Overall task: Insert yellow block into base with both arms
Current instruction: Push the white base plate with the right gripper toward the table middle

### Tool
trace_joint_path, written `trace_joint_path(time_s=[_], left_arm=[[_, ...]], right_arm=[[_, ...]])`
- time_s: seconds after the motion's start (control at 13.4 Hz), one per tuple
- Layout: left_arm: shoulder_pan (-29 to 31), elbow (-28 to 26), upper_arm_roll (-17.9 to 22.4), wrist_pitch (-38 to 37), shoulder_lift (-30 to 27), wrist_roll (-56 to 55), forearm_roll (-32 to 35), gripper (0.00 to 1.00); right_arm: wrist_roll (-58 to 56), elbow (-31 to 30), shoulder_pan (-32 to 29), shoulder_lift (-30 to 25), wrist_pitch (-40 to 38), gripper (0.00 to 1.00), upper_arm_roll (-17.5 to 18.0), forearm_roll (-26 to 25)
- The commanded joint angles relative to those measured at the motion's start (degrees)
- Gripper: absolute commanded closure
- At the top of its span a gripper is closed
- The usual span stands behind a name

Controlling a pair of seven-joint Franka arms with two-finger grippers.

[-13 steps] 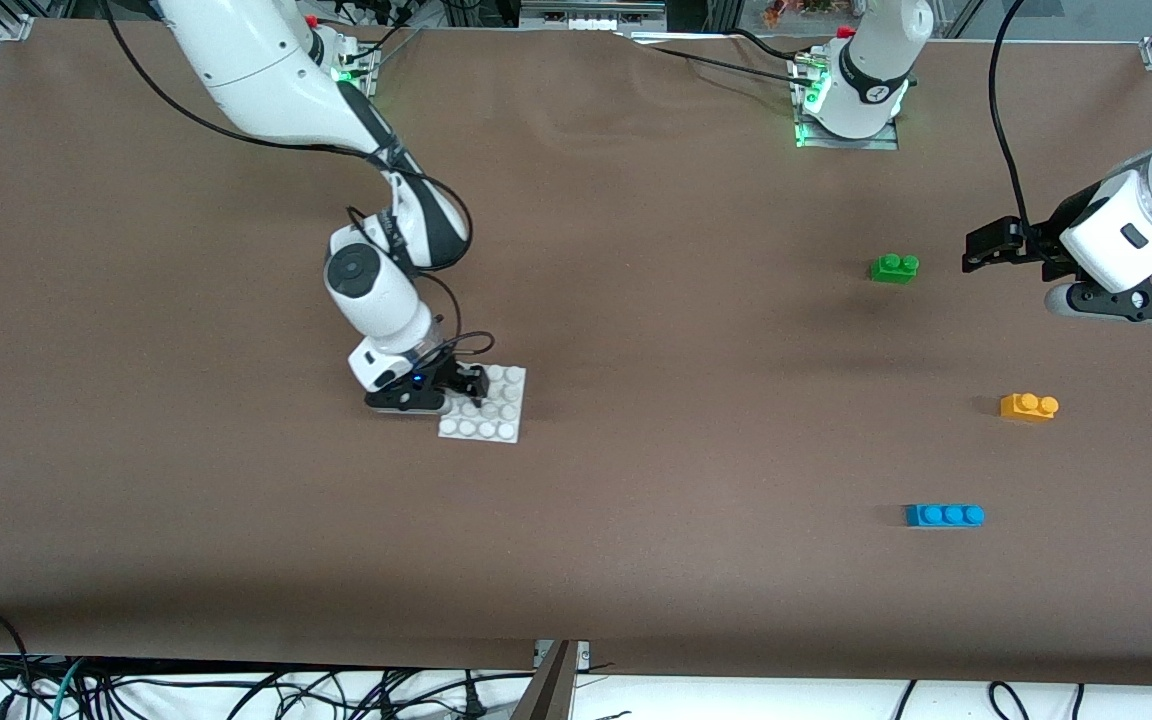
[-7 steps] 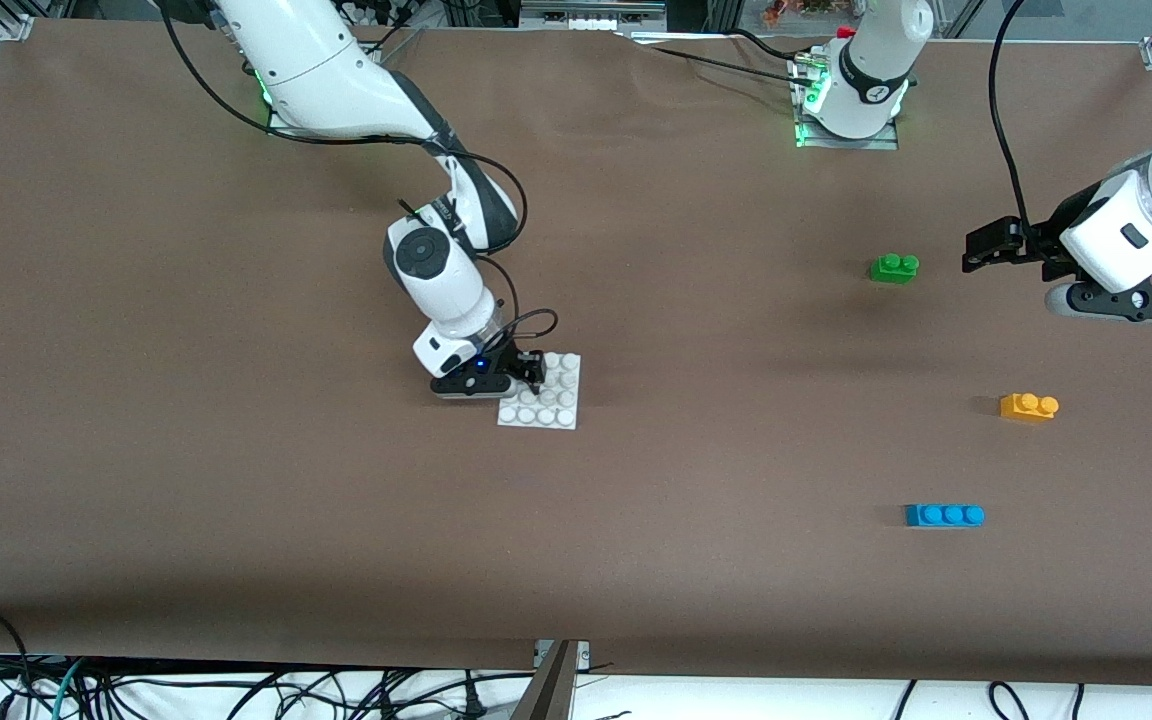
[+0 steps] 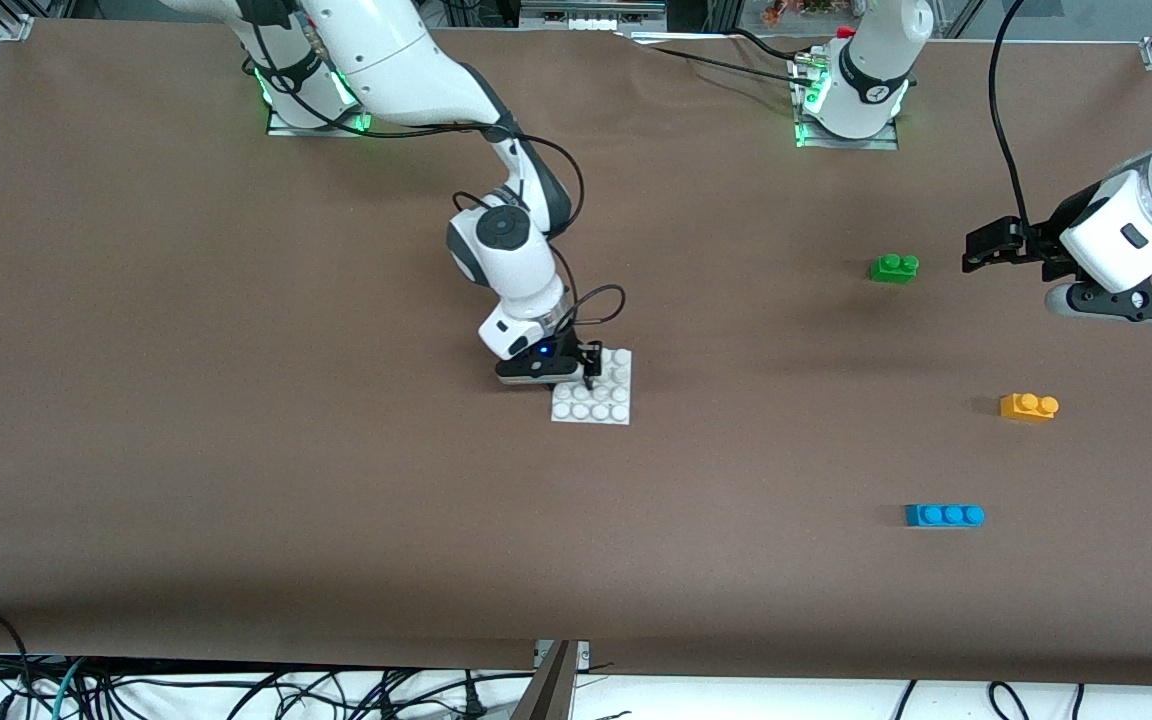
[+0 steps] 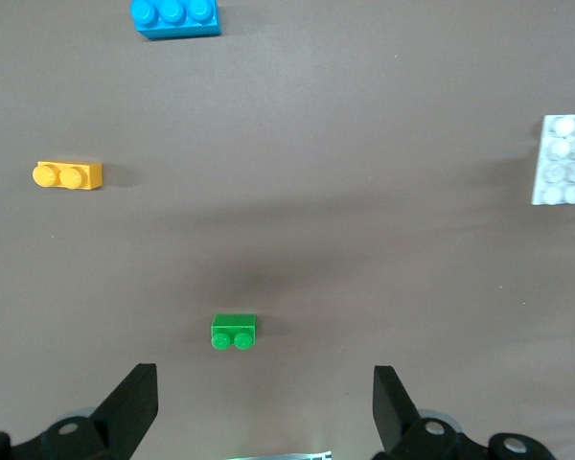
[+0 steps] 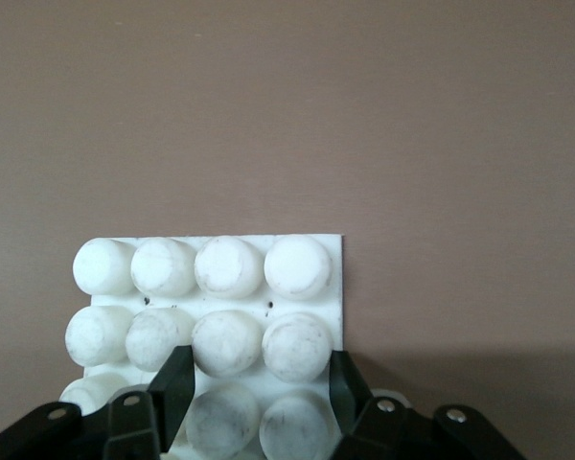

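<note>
White studded square plastic base (image 3: 593,393), clamped in right gripper (image 3: 584,370), has shifted toward the left arm's end of the table; small orange-yellow two-stud brick (image 3: 1029,406) unmoved; left gripper (image 3: 981,249) waits, jaws wide.

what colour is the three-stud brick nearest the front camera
Blue, clearest in the front view.

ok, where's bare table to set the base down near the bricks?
Bare stretch between the base, held by the shut right gripper, and the green brick and blue brick. Crowded toward the left arm's end: yellow block sits there, open left gripper waiting beside the green brick.
</note>
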Motion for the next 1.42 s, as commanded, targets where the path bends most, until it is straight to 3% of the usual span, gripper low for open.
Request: trace_joint_path(time_s=[0.0,0.52,0.6,0.75,0.97,1.12,1.34], left_arm=[[0.3,-1.0,-0.1,0.3,-1.2,-0.3,-1.2,0.01],[0.3,-1.0,-0.1,0.3,-1.2,-0.3,-1.2,0.01],[0.3,-1.1,-0.1,0.3,-1.2,-0.3,-1.2,0.01],[0.3,-1.0,-0.1,0.3,-1.2,-0.3,-1.2,0.01],[0.3,-1.0,-0.1,0.3,-1.2,-0.3,-1.2,0.01],[0.3,-1.0,-0.1,0.3,-1.2,-0.3,-1.2,0.01],[0.3,-1.0,-0.1,0.3,-1.2,-0.3,-1.2,0.01]], right_arm=[[3.4,7.6,2.8,9.4,-0.7,0.39,0.0,0.8],[4.8,9.1,4.9,9.4,-0.7,0.37,0.1,0.9],[4.8,9.2,4.6,9.1,-0.7,0.23,0.2,1.3],[4.4,10.8,3.9,8.6,-2.5,0.12,-0.1,3.7],[4.2,20.5,2.8,8.3,-18.1,0.12,-1.1,4.5],[4.0,26.7,2.4,6.8,-28.4,0.11,-3.0,8.8],[3.8,27.9,2.4,1.7,-34.8,0.10,-4.3,12.5]])
